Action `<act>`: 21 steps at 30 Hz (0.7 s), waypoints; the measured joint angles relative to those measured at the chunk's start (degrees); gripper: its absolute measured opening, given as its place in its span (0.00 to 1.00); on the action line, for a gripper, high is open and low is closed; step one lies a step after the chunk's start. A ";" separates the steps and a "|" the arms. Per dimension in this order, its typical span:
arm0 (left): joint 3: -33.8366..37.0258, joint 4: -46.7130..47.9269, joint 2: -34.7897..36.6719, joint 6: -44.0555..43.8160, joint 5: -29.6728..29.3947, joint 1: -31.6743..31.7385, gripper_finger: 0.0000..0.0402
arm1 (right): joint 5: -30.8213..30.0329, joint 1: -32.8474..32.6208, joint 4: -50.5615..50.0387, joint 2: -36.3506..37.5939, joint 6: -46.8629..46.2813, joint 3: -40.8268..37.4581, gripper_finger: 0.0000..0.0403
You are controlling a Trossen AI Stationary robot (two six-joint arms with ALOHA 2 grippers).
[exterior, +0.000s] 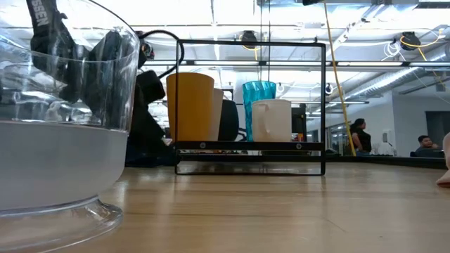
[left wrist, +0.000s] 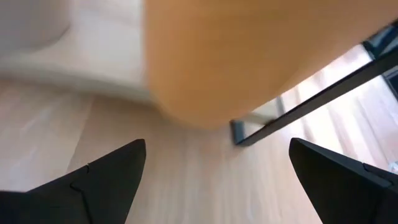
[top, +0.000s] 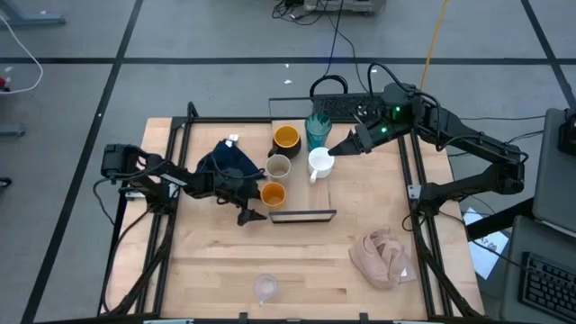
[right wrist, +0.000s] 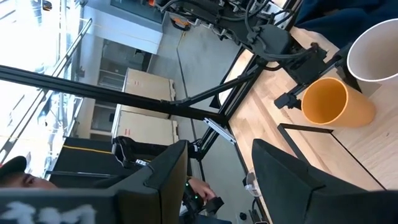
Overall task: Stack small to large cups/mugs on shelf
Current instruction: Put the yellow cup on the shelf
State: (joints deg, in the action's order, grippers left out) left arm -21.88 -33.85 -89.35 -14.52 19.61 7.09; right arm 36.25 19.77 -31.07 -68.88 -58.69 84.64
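Observation:
Five cups stand upright on the shelf (top: 324,193): black mug with yellow inside (top: 286,137), teal tumbler (top: 317,130), white mug (top: 320,162), grey-beige cup (top: 278,166) and orange cup (top: 273,192) at the near left corner. The clear glass (top: 265,288) stands on the table near its front edge. My left gripper (top: 254,200) is open just left of the orange cup (left wrist: 224,56), with a finger to either side and apart from it. My right gripper (top: 335,148) hangs open, high above the white mug, with nothing between its fingers (right wrist: 168,180).
A dark navy cloth (top: 232,160) lies left of the shelf, under my left arm. A pink-beige cloth (top: 382,256) lies near the right front corner. A black metal frame (exterior: 325,105) rises around the shelf. People sit in the room beyond (exterior: 360,137).

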 joint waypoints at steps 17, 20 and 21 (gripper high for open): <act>-0.01 12.76 9.10 0.37 -4.77 1.53 0.82 | 1.49 0.00 -0.02 0.00 0.96 -0.01 0.42; 0.03 12.68 9.24 0.26 -4.67 1.51 0.65 | 1.51 0.00 -0.02 0.00 1.02 0.00 0.42; 0.01 12.62 9.26 0.27 -4.64 1.51 0.59 | 1.51 0.00 -0.02 0.00 0.98 0.00 0.42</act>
State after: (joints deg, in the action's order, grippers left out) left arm -21.87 -21.23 -80.09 -14.25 14.97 8.60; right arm 37.76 19.77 -31.09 -68.88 -57.71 84.64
